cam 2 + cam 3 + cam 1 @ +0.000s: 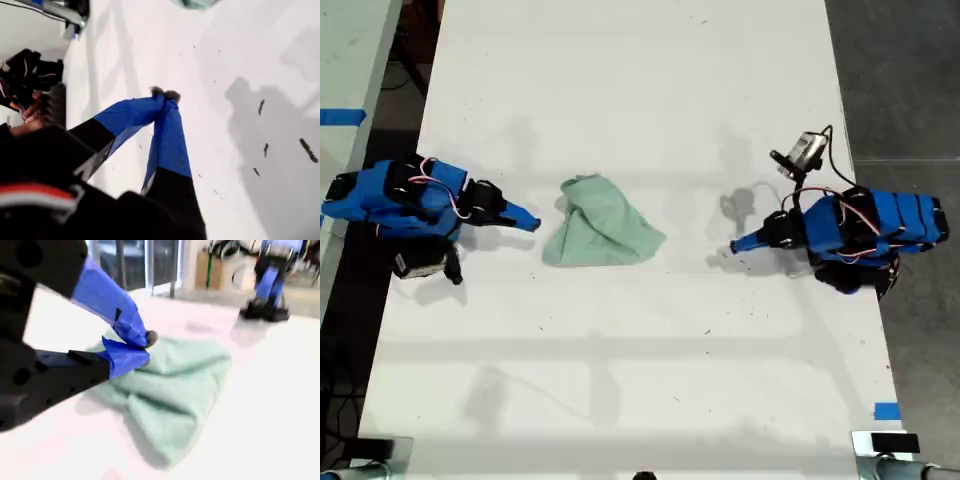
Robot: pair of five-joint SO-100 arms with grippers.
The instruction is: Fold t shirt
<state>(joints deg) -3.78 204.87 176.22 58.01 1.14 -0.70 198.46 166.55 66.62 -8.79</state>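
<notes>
Overhead arrangement of two blue arms and one garment on a white bench (640,380). The t shirt (603,236), pale mint-green and wrinkled, lies bunched in a roughly triangular heap near the middle of the bench, between the two arms. My second hand (532,223), at the exterior view's left, points toward the t shirt and ends just beside its edge, apart from the cloth as the exterior view shows it; in the second wrist view this hand (142,346) appears with its two blue-taped fingertips (131,326) brought together over the near edge of the t shirt (175,400), clenched, with no fold of fabric visibly caught between them. My first hand (735,246), at the exterior view's right, rests low over bare bench, well apart from the t shirt; in the first wrist view this hand (165,95) shows its blue-taped tips meeting, clenched on nothing, above the speckled white surface, and only a sliver of the t shirt (196,3) enters at the frame's edge. A strip of blue tape (886,411) marks the bench near the exterior view's lower right corner
</notes>
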